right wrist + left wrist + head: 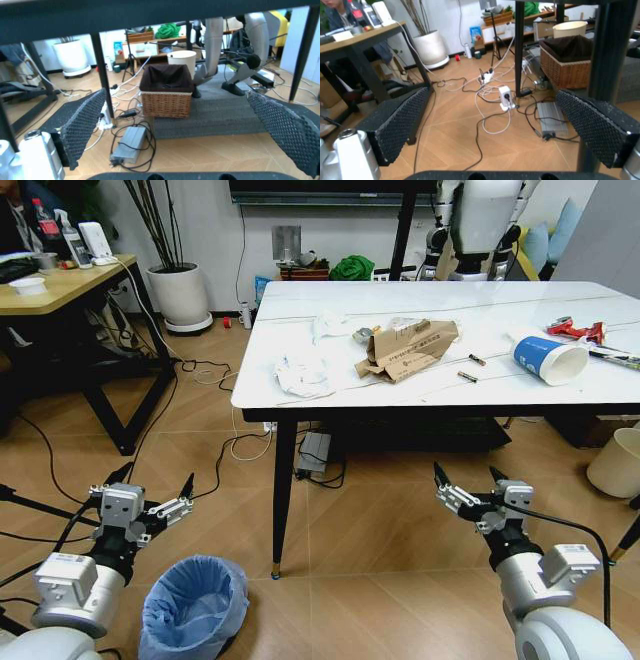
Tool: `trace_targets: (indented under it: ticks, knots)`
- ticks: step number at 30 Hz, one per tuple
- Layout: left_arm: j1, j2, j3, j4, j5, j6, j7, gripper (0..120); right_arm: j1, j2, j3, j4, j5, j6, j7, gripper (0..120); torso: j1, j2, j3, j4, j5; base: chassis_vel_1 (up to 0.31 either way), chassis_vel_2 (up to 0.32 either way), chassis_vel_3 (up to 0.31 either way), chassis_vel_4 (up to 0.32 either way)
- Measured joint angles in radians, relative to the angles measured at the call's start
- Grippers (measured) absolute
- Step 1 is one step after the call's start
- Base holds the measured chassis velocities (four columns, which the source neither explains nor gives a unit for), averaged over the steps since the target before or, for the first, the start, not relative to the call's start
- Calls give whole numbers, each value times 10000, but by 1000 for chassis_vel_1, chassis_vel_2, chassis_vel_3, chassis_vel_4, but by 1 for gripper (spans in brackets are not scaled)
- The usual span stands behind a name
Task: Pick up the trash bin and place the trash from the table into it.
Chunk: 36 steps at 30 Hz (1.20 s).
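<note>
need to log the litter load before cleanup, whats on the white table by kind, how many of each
Crumpled white tissues: 2
Torn brown cardboard box: 1
Blue-and-white paper cup: 1
Red wrapper: 1
Long black-white packet: 1
Small dark stick-like bits: 2
Total: 8
A small grey item behind the box is too unclear to count.

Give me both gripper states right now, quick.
Left gripper: open, empty, low beside the trash bin.
Right gripper: open, empty, low in front of the table.

floor by trash bin [193, 608] open | table [300, 395] leg [284, 495] right of it
</note>
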Motion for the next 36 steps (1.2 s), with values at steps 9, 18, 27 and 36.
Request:
trace_targets:
  ticks: [9, 18, 27, 36]
  knots:
    - [-387, -58, 234, 167, 79, 35, -77, 100, 60, -103, 73, -214, -13, 35, 85, 100, -134, -348, -214, -1, 0, 0, 0, 0, 0]
    - [-497, -30, 238, 389, 140, 41, -160, 100, 135, 22, 81, -257, -223, 57, 79, 100, -259, -697, -436, 0, 0, 0, 0, 0, 0]
    - [-494, 1, 247, 366, 119, 49, -168, 100, 189, 60, 36, -285, -314, 80, 3, 100, -316, -897, -579, 0, 0, 0, 0, 0, 0]
    - [-559, 168, 251, 285, 52, 55, -180, 100, 203, 190, -50, -430, -348, 140, -32, 100, -445, -1325, -881, -1, 0, 0, 0, 0, 0]
